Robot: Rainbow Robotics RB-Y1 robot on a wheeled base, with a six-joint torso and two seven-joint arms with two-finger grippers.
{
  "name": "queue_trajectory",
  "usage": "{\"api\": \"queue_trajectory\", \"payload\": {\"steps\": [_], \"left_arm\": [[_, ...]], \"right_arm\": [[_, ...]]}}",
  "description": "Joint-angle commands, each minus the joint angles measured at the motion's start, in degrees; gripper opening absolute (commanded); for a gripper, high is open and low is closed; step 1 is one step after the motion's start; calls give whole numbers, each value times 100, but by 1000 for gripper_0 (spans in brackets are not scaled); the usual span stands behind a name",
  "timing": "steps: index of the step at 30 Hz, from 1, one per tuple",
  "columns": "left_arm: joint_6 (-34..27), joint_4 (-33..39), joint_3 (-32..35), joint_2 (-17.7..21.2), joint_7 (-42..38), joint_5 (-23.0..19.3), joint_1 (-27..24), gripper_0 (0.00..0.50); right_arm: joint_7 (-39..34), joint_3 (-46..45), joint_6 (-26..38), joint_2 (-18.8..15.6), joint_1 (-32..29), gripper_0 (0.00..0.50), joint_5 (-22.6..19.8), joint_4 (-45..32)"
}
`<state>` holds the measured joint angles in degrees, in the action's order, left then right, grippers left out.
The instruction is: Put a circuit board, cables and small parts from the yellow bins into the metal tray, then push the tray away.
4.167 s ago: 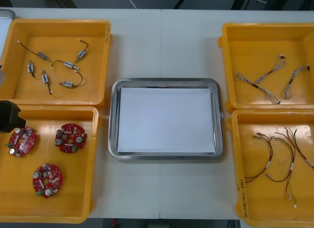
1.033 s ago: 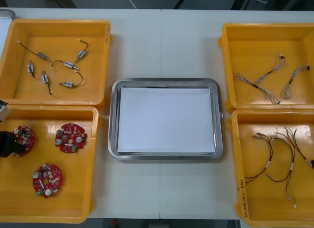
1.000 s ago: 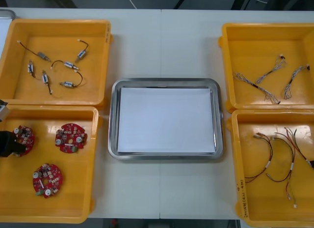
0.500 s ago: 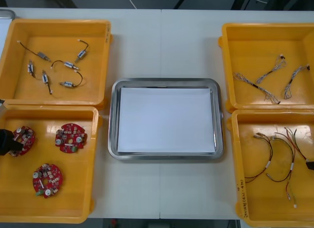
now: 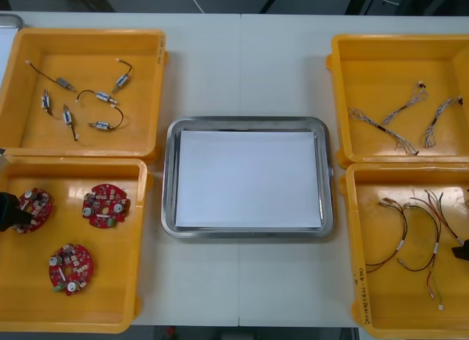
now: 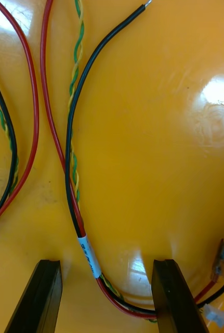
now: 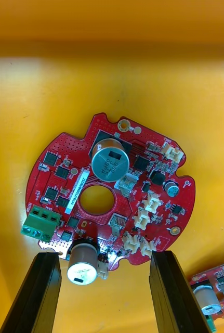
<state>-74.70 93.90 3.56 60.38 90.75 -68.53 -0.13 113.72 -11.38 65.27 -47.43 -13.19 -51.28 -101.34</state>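
In the near left yellow bin [image 5: 73,311] lie three round red circuit boards. My left gripper [image 5: 9,212] is at the leftmost board [image 5: 33,207]. In the left wrist view that gripper [image 7: 104,256] is open, and the near edge of the board [image 7: 109,187] sits between its fingertips. My right gripper [image 5: 463,250] is low over the near right bin [image 5: 399,311], at its right side. In the right wrist view it [image 6: 105,263] is open, with a red, black and yellow cable [image 6: 88,252] running between the fingers. The metal tray [image 5: 248,122], white inside, holds nothing.
The far left bin [image 5: 88,36] holds several small metal parts [image 5: 102,98]. Twisted blue and white cables [image 5: 399,120] lie in the far right bin [image 5: 396,43]. More red and black cables [image 5: 410,237] lie in the near right bin. Bare table surrounds the tray.
My left gripper has come down from the bin's far left corner to the leftmost board. My right gripper has come into view at the right edge of the near right bin.
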Motion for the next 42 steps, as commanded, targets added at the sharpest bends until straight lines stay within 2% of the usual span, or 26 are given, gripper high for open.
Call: {"api": "queue_trajectory", "payload": {"steps": [1,12,13,14,15,16,17,18,20,21,22,23,24,32,38,42], "left_arm": [[105,-21,-128,272,768,77,128,500],[263,-126,-268,272,786,42,128,500],[263,-117,-268,272,786,33,128,500],[263,-117,-268,272,777,16,128,500],[263,-117,-268,272,786,-2,128,500],[263,-117,-268,272,786,-2,128,500],[263,-117,-268,272,786,-11,128,500],[263,-117,-268,272,795,-11,128,500],[263,-117,-268,272,804,-11,128,500],[263,-117,-268,272,804,-11,128,387],[263,-117,-268,264,804,-11,128,223],[254,-117,-268,272,812,-11,128,125],[254,-117,-268,272,812,-11,128,3],[254,-117,-268,272,821,-46,128,0],[149,32,-207,290,777,-222,128,0],[-264,287,118,290,698,-187,128,0]], "right_arm": [[89,119,-120,32,-193,500,74,17],[89,154,-208,111,-193,500,127,79],[89,154,-208,120,-193,486,127,79],[89,154,-208,120,-193,394,127,79],[89,154,-208,120,-193,258,127,79],[89,154,-208,120,-193,196,127,79],[89,154,-208,120,-193,77,127,79],[89,154,-208,120,-193,0,127,79],[80,154,-208,129,-193,0,127,79],[80,154,-208,129,-193,0,127,79],[80,154,-208,129,-202,0,118,70],[80,154,-208,129,-202,0,110,79],[80,154,-208,129,-193,0,92,79],[159,-189,3,129,-184,0,-66,-9],[159,-742,777,129,-114,0,-101,-457],[159,-1199,1462,129,-61,0,-101,-853]]}}
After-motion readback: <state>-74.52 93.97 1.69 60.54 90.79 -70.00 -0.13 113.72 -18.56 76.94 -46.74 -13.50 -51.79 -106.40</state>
